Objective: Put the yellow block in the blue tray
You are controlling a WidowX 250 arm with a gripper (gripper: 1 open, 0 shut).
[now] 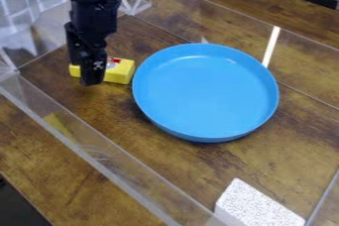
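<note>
The yellow block (117,71) lies on the wooden table just left of the blue tray (207,93), its left part hidden behind the gripper. My black gripper (89,71) points straight down over the block's left end, fingertips down at block level. Its jaws are closed on the block's left part. The round blue tray has nothing in it.
Clear plastic walls (93,151) fence the work area on the left and front. A white strip (273,44) stands behind the tray. A speckled white pad (255,204) lies at the bottom right. Bare wood lies in front of the tray.
</note>
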